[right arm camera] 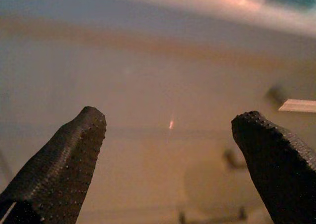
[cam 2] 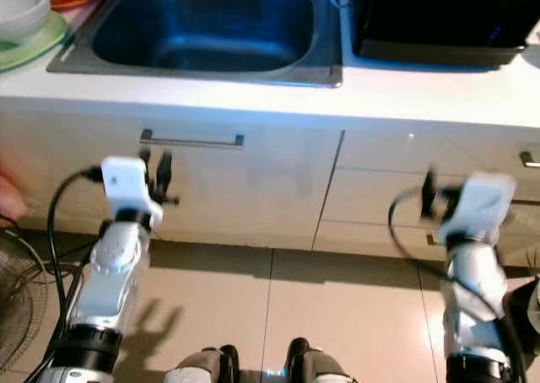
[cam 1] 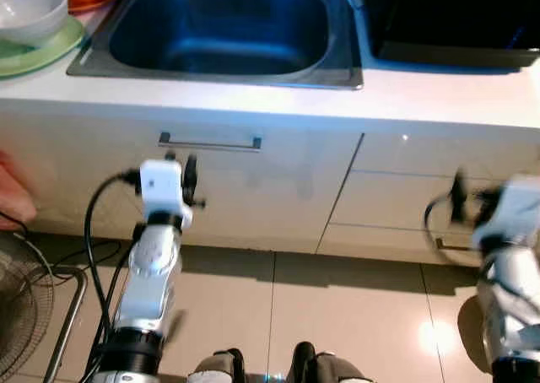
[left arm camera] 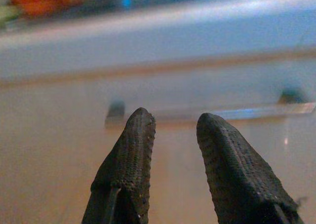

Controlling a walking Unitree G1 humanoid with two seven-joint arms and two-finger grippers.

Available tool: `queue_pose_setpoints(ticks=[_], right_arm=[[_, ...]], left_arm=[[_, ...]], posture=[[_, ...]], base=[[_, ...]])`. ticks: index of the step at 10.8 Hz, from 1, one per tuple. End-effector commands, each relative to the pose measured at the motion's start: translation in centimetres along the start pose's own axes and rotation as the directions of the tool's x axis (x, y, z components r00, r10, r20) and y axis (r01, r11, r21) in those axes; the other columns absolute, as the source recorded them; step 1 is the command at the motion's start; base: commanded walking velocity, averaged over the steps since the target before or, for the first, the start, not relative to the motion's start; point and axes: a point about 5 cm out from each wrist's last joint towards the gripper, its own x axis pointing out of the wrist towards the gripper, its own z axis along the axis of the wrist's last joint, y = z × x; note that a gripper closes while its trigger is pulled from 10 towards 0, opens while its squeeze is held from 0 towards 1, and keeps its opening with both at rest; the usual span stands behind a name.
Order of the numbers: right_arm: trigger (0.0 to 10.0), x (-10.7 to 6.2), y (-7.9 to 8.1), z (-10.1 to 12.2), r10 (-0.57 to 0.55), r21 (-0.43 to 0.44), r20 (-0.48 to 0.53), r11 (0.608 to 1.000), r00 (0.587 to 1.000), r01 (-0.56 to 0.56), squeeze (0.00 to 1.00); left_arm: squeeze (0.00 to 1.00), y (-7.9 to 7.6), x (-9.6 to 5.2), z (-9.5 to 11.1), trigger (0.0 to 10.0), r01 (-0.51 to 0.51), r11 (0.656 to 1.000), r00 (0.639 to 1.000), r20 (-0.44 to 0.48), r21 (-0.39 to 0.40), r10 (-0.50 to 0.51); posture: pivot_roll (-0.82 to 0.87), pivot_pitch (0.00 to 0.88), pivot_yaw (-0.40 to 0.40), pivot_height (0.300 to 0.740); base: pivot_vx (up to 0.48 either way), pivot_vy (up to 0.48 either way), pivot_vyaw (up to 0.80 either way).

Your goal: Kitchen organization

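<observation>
The long white kitchen counter [cam 1: 439, 96] is stretching across the head views, and its white cabinet fronts [cam 1: 278, 189] are facing the robot. Set into the counter, the empty stainless-steel sink [cam 1: 224, 29] is sitting beside a black appliance [cam 1: 456, 20], with a white bowl on a green plate [cam 1: 29, 16] at the far left.

The left gripper [cam 1: 180, 174] is hanging just below the slim metal bar handle [cam 1: 209, 141] of the under-sink door, its jaws standing narrowly apart with nothing between them; in the left wrist view the handle [left arm camera: 217, 114] is lying just beyond the fingertips [left arm camera: 138, 135]. The right gripper [cam 2: 432, 194], blurred, is pointing at the drawer fronts [cam 2: 396, 197] with jaws spread wide and empty.

This appears to be the approach to opening the cabinet. The next move is probably calling for lifting the left gripper until the bar sits between the fingers, closing, then pulling outward.
</observation>
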Motion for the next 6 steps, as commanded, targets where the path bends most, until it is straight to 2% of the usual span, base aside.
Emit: queue_pose_setpoints(ticks=[1, 2, 3, 4, 5, 6], right_arm=[[10.0, -0.3, -0.1, -1.4, 0.026, -0.028, -0.061, 0.999, 0.998, -0.027, 0.00], [10.0, -0.6, 0.4, -5.2, 0.096, -0.107, -0.223, 0.987, 0.970, -0.122, 0.00], [10.0, -0.7, 0.9, -5.9, 0.139, -0.076, -0.257, 0.984, 0.956, -0.164, 0.00], [10.0, -1.0, 2.0, -7.7, 0.212, -0.056, -0.330, 0.968, 0.920, -0.243, 0.00], [10.0, -1.6, 2.9, -9.3, 0.225, -0.058, -0.404, 0.961, 0.887, -0.271, 0.00], [10.0, -2.7, 4.4, -11.0, 0.268, -0.015, -0.472, 0.950, 0.840, -0.311, 0.00]], left_arm=[[0.00, 0.5, -0.6, -1.2, 10.0, -0.015, 1.000, 0.999, -0.042, 0.015, 0.015], [0.00, 0.8, -1.5, -3.9, 10.0, -0.007, 0.999, 0.989, -0.150, 0.038, 0.012], [0.00, 0.8, -1.8, -4.7, 10.0, -0.004, 0.999, 0.983, -0.184, 0.038, 0.011], [0.00, 0.9, -2.5, -6.3, 10.0, 0.003, 0.999, 0.967, -0.254, 0.037, 0.006], [0.00, 0.8, -3.1, -7.6, 10.0, 0.012, 0.999, 0.951, -0.310, 0.034, -0.001], [0.00, 0.7, -4.0, -9.1, 10.0, 0.022, 0.999, 0.923, -0.385, 0.034, -0.007]], posture=[[0.04, 0.186, 0.017, 0.740], [0.05, 0.179, 0.020, 0.740], [0.04, 0.177, 0.020, 0.740], [0.04, 0.169, 0.021, 0.740], [0.06, 0.158, 0.021, 0.740], [0.06, 0.150, 0.026, 0.740]], base=[[0.000, 0.000, 0.00], [0.000, 0.000, 0.00], [0.000, 0.000, 0.00], [0.000, 0.000, 0.00], [0.000, 0.000, 0.00], [0.000, 0.000, 0.00]])
